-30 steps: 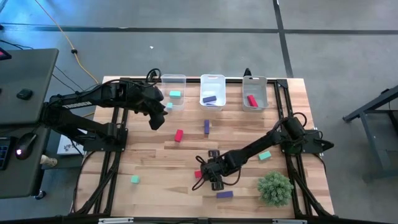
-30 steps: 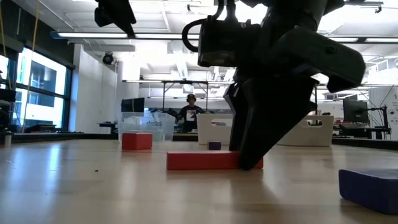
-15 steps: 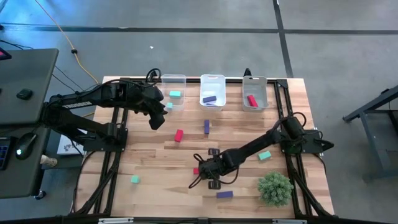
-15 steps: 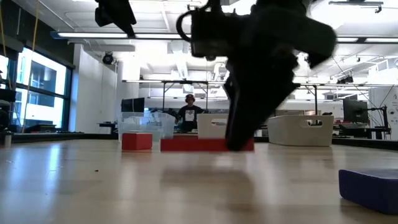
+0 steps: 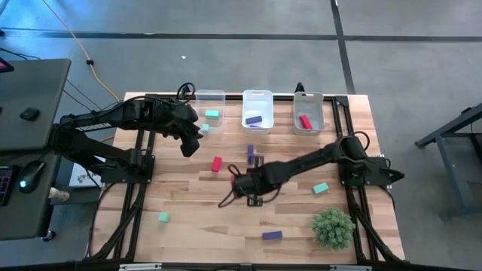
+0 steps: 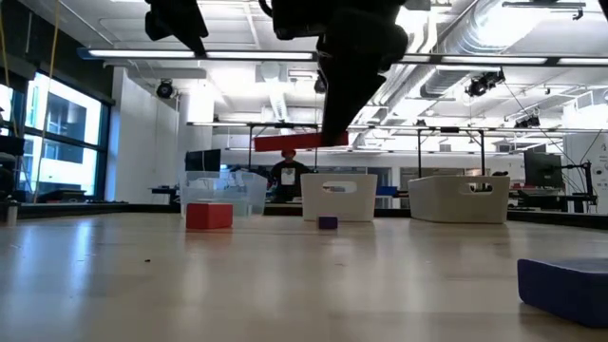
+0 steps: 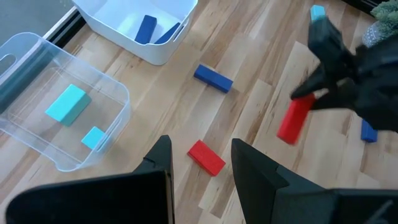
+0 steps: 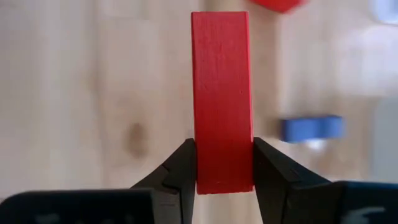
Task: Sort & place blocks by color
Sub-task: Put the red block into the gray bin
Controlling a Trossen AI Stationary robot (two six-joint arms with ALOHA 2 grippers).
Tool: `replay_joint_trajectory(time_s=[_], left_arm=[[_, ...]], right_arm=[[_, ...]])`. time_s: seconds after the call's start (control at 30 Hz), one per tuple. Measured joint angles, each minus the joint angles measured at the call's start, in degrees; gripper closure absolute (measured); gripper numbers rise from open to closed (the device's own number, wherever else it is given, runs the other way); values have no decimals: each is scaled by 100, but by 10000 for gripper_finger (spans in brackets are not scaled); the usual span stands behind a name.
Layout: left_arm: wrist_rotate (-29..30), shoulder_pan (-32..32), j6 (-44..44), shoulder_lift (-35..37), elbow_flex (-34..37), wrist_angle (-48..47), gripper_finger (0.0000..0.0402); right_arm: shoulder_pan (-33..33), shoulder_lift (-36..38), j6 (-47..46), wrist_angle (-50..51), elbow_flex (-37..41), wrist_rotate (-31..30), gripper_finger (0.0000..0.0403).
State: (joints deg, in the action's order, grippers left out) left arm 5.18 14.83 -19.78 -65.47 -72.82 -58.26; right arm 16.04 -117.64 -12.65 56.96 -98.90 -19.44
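While the left gripper (image 5: pixel 190 144) hangs above the table near the clear bin (image 5: pixel 210 97) with its fingers (image 7: pixel 257 167) spread apart and gripping nothing, the right gripper (image 5: pixel 239 181) is over the middle of the wooden table (image 5: pixel 188 203), its fingers clamped on the end of a long red bar (image 8: pixel 221 99). In the low view that red bar (image 6: pixel 300 142) lies level in the air, well clear of the tabletop. On the table beneath and beside it are a short red block (image 5: pixel 217 163) and a purple bar (image 5: pixel 250 153). A teal block (image 5: pixel 321 188) lies toward the right edge, another teal block (image 5: pixel 163 217) near the left front, and a second purple bar (image 5: pixel 272 235) at the front beside the fuzzy green plant ball (image 5: pixel 333 227). Along the far edge, the clear bin holds teal pieces (image 7: pixel 66 102), the middle white bin (image 5: pixel 257 96) holds purple bars (image 5: pixel 254 119), and the right-hand bin (image 5: pixel 308 98) holds a red block (image 5: pixel 305 121)
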Motion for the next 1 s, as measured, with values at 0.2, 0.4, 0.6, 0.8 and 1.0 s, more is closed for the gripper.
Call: replay_joint_trajectory(time_s=[0.2, 0.4, 0.6, 0.8, 1.0], left_arm=[[0, 0, -1, 0, 0, -1, 320], [1, 0, 0, 0, 0, 0, 320], [28, 0, -3, 0, 0, 0, 320], [62, 1, -5, 0, 0, 0, 320], [67, 4, -16, 0, 0, 11, 320]], right_arm=[[-333, 4, 113, 785, -291, -413, 304], [-653, 4, 117, 1564, -323, -767, 304], [-1006, 86, 43, 2216, -323, -1271, 304], [-1492, 558, -197, 2487, 73, -1765, 304], [-2063, 1443, -399, 2366, 828, -2049, 304]])
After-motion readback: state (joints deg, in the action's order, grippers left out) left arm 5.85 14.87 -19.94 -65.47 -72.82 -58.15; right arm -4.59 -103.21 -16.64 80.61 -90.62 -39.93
